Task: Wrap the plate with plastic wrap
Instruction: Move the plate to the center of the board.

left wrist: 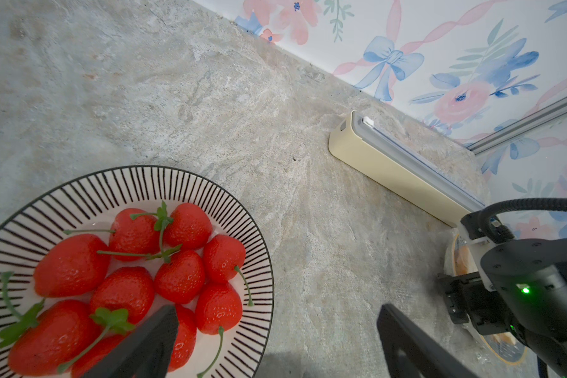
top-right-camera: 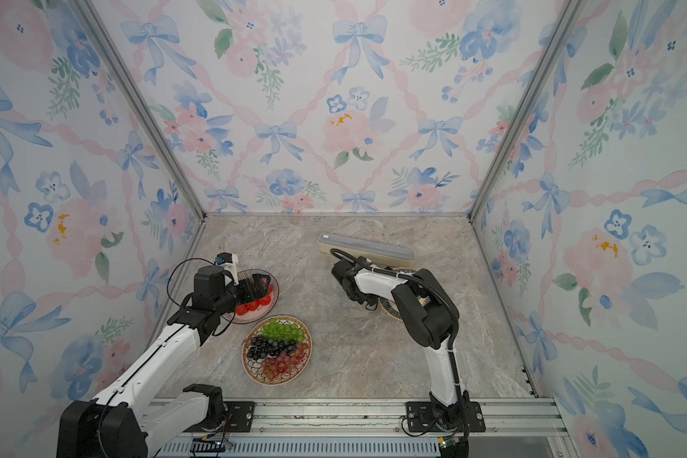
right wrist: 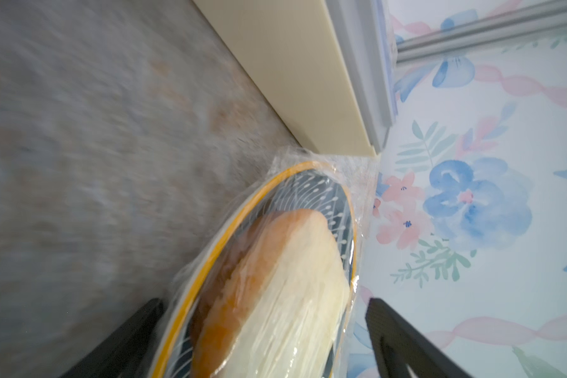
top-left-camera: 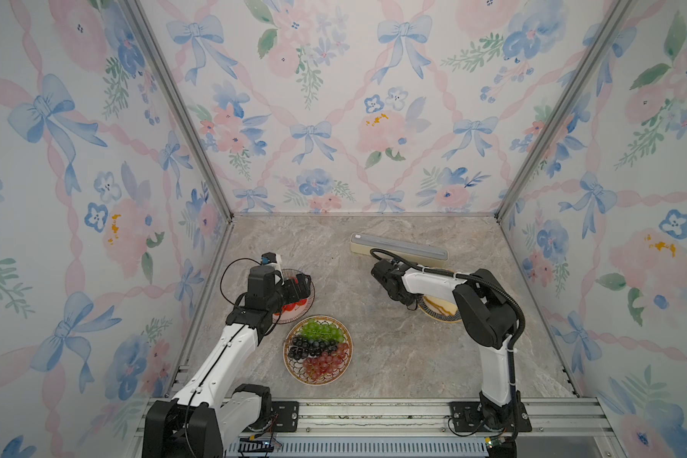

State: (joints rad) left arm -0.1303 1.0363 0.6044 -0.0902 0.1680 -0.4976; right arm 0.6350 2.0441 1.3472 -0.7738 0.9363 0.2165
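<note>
Right of the table's [top-left-camera: 373, 349] middle: looks basically done. Seeing plastic wrap [right wrist: 364, 176] stretched over plate [right wrist: 308, 193] and bread [right wrist: 275, 278], crinkled past the rim; right tool [right wrist: 264, 304] gaping over it, gripping nothing; left tool [left wrist: 279, 311] gaping, empty, above the strawberries [left wrist: 128, 288]. Likely only tucking remaining.

tabletop [top-left-camera: 393, 349]: marbled | strawberry plate [left wrist: 243, 212] | grape plate [top-left-camera: 290, 363] | wrapped bread plate [right wrist: 324, 186] | cream box [left wrist: 383, 163]

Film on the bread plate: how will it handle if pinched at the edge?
The plastic wrap looks thin and crinkly, so probably floppy and light. Its loose edge past the plate rim likely bunches easily. Glossy, so it may slip in a pinch.
</note>
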